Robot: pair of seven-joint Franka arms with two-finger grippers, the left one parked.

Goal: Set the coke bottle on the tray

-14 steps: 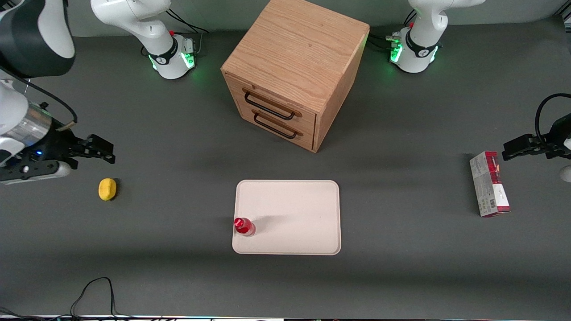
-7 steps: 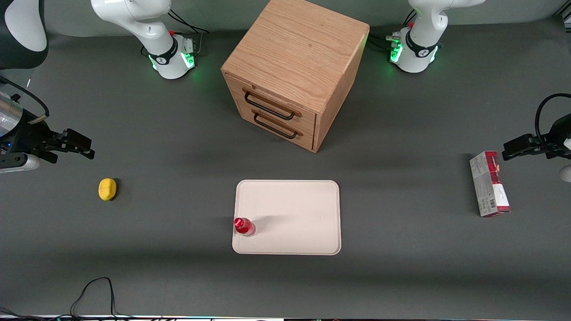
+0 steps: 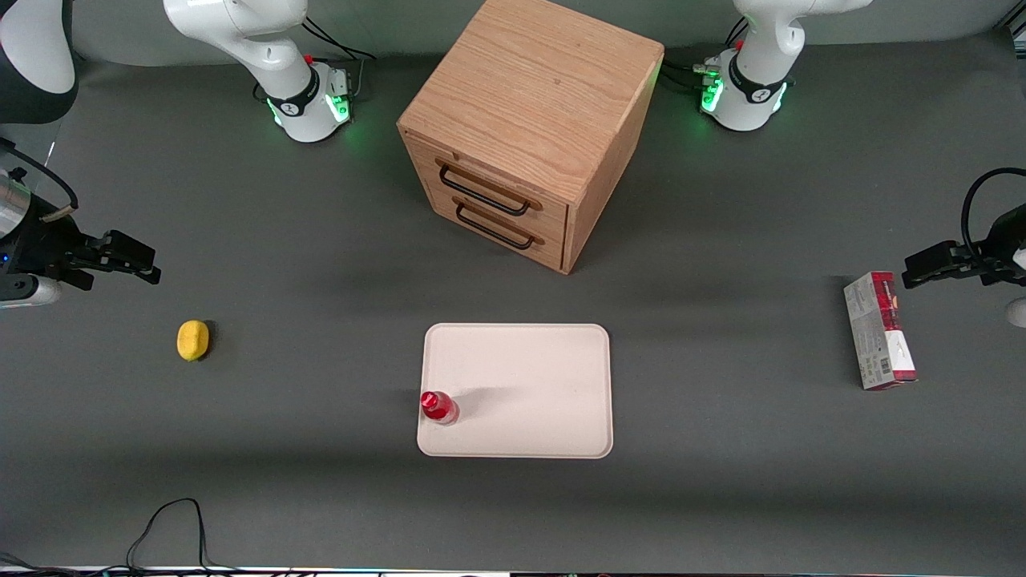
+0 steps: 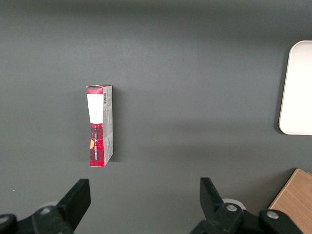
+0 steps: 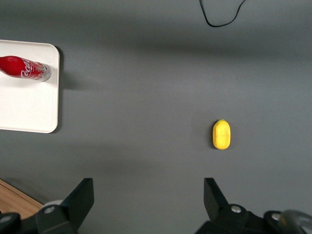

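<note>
So the coke bottle point(image 3: 438, 407) is already standing upright on the tray point(image 3: 529, 377), tucked at its lower-left corner in the front view. The gripper point(image 3: 148, 268) sits way off at mid-left of frame, fingers spread with nothing between them, well clear of the bottle, so the job looks done to me.

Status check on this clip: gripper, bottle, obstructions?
Right gripper open, empty, up at working arm's end, above yellow lemon. Small red coke bottle upright on cream rectangular tray, near its edge. Nothing obstructing.
</note>
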